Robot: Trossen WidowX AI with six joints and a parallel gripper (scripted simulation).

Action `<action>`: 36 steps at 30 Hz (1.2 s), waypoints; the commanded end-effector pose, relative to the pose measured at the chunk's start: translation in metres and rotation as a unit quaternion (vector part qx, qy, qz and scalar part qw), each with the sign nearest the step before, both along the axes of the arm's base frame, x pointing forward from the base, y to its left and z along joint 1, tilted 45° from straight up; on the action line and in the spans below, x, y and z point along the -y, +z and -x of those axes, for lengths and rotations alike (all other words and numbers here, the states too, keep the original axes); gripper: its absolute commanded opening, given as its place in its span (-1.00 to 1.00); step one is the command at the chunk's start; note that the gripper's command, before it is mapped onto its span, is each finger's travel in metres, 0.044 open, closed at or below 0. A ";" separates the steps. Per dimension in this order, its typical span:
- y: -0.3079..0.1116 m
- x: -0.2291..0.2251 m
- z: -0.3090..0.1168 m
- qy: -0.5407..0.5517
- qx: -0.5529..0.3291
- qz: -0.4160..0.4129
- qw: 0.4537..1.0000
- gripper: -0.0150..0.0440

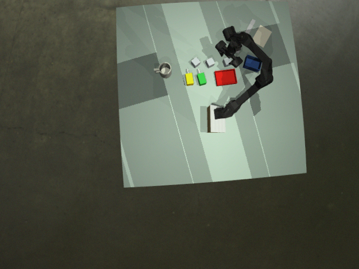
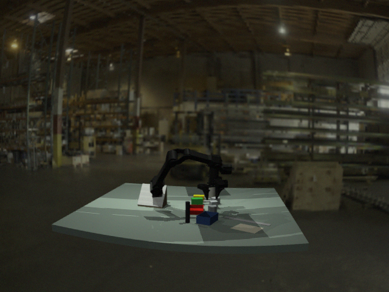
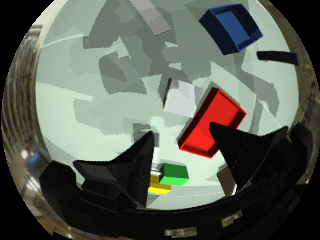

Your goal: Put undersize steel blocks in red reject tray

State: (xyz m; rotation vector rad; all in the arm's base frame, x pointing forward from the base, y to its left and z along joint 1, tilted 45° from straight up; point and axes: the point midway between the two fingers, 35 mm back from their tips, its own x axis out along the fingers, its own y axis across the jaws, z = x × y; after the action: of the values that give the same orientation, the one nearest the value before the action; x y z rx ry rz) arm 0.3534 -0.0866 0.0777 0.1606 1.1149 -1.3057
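My gripper (image 1: 229, 54) (image 2: 211, 198) (image 3: 182, 130) is open and empty above the table, near the rightmost steel block (image 1: 226, 61) (image 2: 211, 208) (image 3: 181, 98), which it partly covers in the top view. The middle steel block (image 1: 210, 62) and the left steel block (image 1: 195, 61) stand in a row with it. No bore can be made out. The green gauge (image 1: 201, 78) (image 2: 197, 201) (image 3: 175, 174) lies on the table, its pin pointing toward the blocks. The red tray (image 1: 225, 77) (image 2: 196, 209) (image 3: 207, 125) is empty.
A yellow gauge (image 1: 189, 78) (image 2: 198, 196) (image 3: 160, 188) lies beside the green one. A blue tray (image 1: 252, 63) (image 2: 207, 218) (image 3: 230, 30), a black cylinder (image 2: 187, 212) (image 3: 277, 57), a mug (image 1: 165, 75), a white wedge (image 1: 216, 124) (image 2: 149, 196), a beige card (image 1: 262, 36) (image 2: 247, 228) and a pale strip (image 1: 251, 26) surround them.
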 end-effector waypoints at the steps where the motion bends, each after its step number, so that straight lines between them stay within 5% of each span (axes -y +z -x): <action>1: 0.023 0.015 -0.005 -0.125 0.149 0.034 0.980 0.61; 36: -0.011 0.047 -0.002 -0.125 0.149 0.033 0.980 0.61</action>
State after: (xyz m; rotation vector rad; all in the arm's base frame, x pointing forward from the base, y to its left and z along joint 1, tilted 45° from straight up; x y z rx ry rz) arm 0.3579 -0.1294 0.0724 0.4555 0.8064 -1.4799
